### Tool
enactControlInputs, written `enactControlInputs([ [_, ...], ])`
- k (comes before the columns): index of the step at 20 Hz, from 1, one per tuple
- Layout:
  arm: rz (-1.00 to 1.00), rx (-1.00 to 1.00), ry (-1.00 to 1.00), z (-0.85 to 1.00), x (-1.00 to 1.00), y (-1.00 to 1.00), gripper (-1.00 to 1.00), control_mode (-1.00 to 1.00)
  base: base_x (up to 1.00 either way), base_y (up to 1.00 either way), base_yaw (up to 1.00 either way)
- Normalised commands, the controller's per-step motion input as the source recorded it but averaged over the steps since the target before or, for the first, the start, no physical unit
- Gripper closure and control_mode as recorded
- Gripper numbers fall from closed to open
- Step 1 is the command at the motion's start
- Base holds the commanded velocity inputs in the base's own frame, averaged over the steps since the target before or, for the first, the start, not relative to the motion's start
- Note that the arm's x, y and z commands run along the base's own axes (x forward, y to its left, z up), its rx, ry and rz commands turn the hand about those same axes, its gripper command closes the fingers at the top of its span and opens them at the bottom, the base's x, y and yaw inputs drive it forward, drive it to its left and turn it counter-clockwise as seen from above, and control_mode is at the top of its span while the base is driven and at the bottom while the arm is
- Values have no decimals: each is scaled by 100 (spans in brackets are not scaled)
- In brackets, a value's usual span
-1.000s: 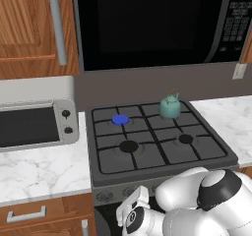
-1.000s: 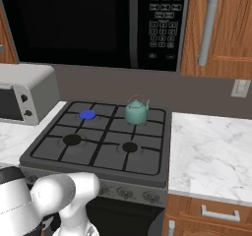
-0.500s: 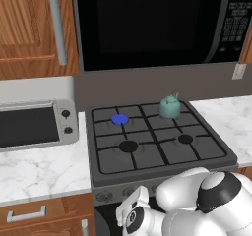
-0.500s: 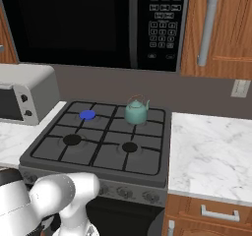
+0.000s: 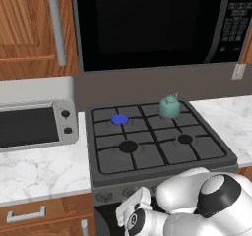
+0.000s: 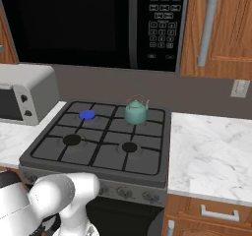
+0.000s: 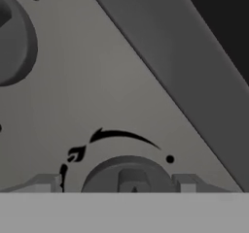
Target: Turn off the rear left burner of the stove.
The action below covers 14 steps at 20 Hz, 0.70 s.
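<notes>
Four burners sit on the stove (image 5: 157,146), a dark grey gas cooktop under black grid grates, set into a white marbled worktop (image 5: 39,168). The rear left burner (image 5: 119,120) is a small flat disc of bright blue, crossed by dark grate bars; from the right base view it (image 6: 87,114) lies at the back left of the grid. Just beside it, on the rear right burner, stands a rounded teal kettle (image 5: 169,107) with a thin arched handle; whether anything is in it cannot be told. The two front burners carry plain black round caps. A silver toaster oven (image 5: 34,124) with a dark glass door rests on the worktop left of the stove. A row of small round knobs runs along the stove's front panel (image 6: 128,193). In the hand view a grey round knob (image 7: 129,174) with a raised ridge sits very close between the tips of the jaws (image 7: 116,183), against a smooth grey panel printed with a black arc; whether the jaws are clamped on it cannot be told.
</notes>
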Motion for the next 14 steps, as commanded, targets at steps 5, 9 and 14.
enactControlInputs([
  [5,0,34,-2,20,7,-37,100,-100,0,0,0],
  [9,0,36,0,26,4,-36,100,-100,0,0,0],
  [14,-1,36,-1,37,1,-32,100,-100,0,0,0],
])
